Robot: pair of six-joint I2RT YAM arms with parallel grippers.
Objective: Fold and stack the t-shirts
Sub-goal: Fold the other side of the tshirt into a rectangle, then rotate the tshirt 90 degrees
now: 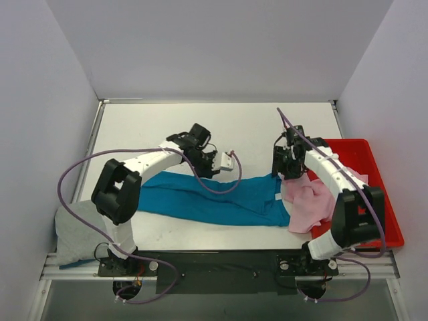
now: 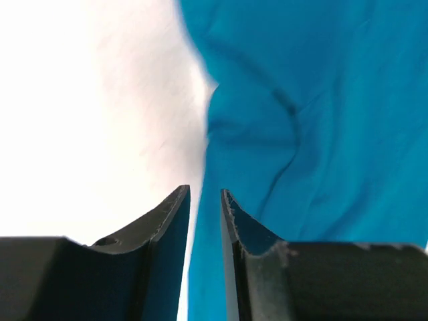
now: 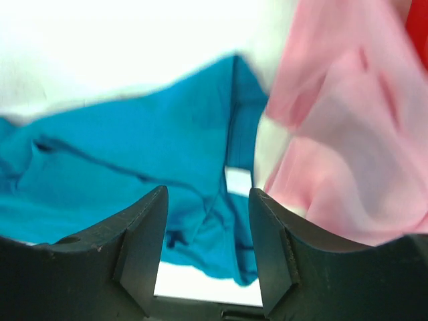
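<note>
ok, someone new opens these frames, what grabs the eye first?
The long teal-blue cloth t-shirt, stretched left to right across the middle of the white table. Next come the crumpled pale pink t-shirt at its right end, lying partly on the red plastic tray, and the light grey t-shirt folded flat at the table's near left corner.

Your stock:
- teal t-shirt [image 2: 321, 134]: soft matt cloth, creased, ahead of your left gripper [image 2: 204, 192]
- pink t-shirt [image 3: 348, 134]: thin matt cloth, right of your right gripper [image 3: 208, 194]
- tray [image 1: 374, 157]: smooth red plastic
- tabletop [image 1: 154, 127]: smooth matt white
- gripper fingers [image 3: 140, 234]: matt black
</note>
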